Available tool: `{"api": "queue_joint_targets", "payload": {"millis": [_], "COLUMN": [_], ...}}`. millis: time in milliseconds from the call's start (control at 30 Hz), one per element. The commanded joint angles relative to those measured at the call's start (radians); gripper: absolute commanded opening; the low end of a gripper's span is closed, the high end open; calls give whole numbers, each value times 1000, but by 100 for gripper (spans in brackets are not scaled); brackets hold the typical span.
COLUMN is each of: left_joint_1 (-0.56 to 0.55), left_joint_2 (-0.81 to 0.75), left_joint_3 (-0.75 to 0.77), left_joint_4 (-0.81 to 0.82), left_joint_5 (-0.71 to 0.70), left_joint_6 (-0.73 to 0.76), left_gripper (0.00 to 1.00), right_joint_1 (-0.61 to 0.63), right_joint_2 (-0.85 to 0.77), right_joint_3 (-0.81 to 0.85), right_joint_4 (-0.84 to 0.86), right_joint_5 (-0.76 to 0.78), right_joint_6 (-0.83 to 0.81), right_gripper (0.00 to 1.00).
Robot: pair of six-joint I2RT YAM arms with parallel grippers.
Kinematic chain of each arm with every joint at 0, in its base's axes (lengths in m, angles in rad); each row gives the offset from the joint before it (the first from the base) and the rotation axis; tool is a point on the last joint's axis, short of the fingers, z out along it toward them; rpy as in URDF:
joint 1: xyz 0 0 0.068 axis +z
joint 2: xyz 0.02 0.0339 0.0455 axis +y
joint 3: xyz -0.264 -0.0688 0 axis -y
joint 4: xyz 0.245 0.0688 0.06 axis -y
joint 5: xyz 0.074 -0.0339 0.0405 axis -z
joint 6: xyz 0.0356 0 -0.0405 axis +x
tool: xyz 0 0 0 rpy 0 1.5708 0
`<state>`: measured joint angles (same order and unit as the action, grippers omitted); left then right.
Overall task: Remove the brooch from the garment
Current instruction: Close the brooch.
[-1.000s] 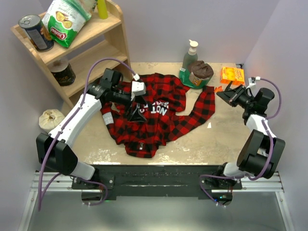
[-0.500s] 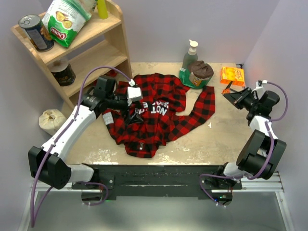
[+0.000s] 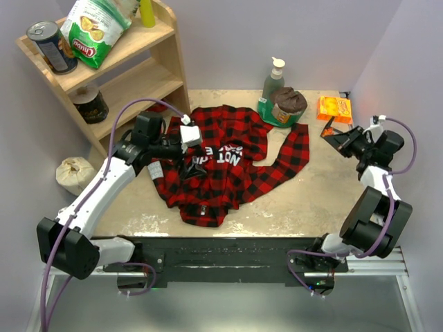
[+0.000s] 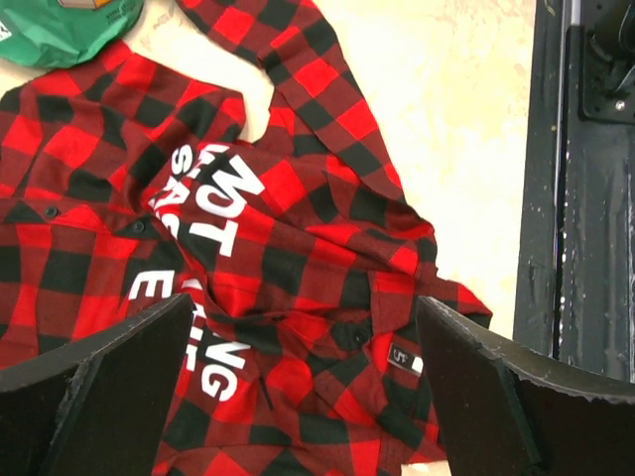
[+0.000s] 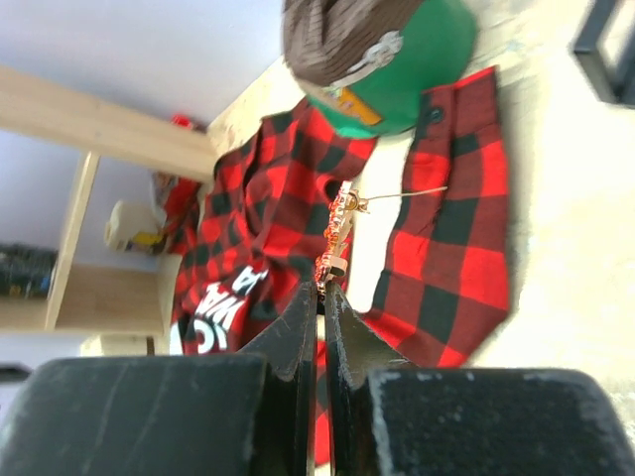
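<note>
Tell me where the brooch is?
Right wrist view: the brooch is pinched in the right end effector. It is off the garment, by the orange packet.

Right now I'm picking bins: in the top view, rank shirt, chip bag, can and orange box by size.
1. shirt
2. chip bag
3. can and orange box look alike; the can sits nearer the camera, so unranked.

Garment (image 3: 228, 166): on the table (image 3: 311, 200), centre-left.
My left gripper (image 3: 190, 169): over the garment's left part.
My right gripper (image 5: 319, 290): by the table's right edge, well apart from the garment.
Brooch (image 5: 337, 233): at my right gripper's tip.
Shelf (image 3: 131, 76): behind-left.
Bottle (image 3: 273, 76), cloth lump (image 3: 288, 100): behind the garment.
Packet (image 3: 334, 108): back-right corner.
</note>
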<state>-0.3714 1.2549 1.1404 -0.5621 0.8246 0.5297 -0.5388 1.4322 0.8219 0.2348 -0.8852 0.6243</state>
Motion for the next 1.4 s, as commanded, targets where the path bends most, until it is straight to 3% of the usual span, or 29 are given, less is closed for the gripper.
{"api": "queue_joint_targets", "payload": {"millis": [0,100,133,167,200,267,433,667,800,967,1100,1200,1300,1367], "left_joint_1": [8,9,9,9,9,9,9,9,9,9,8,-1,-24,-46], "left_joint_2": [14,50,61,80,87,107,158,242,305,414,477,511,547,569], "left_joint_3": [22,85,120,136,148,185,300,407,447,541,570,561,565,565], "left_joint_4": [73,65,58,54,53,44,-53,-85,-88,-120,-87,-18,16,19], "left_joint_5": [59,93,99,103,107,90,-7,-105,-84,-61,49,99,100,110], "left_joint_6": [-45,-54,-59,-63,-68,-69,-43,-85,-108,-128,-204,-281,-312,-319], "left_gripper": [99,100,100,99,99,100,99,100,100,99,99,99,99,100], "right_joint_1": [19,56,72,117,140,218,374,462,477,488,488,488,490,490], "right_joint_2": [-33,-59,-70,-79,-104,-133,-258,-467,-489,-521,-530,-529,-510,-509], "right_joint_3": [100,161,183,203,224,232,188,2,-33,-53,-95,-110,-80,-72], "right_joint_4": [-144,-378,-452,-608,-655,-737,-726,-629,-703,-791,-825,-828,-810,-901], "right_joint_5": [-167,-240,-236,-215,-193,-108,70,114,135,153,150,114,-6,-37], "right_joint_6": [-229,-452,-654,-766,-925,-1047,-1279,-1642,-1929,-2118,-2383,-2491,-2398,-2489], "right_gripper": [0,0,0,0,0,0,0,0,0,0,0,0,0,0]}}
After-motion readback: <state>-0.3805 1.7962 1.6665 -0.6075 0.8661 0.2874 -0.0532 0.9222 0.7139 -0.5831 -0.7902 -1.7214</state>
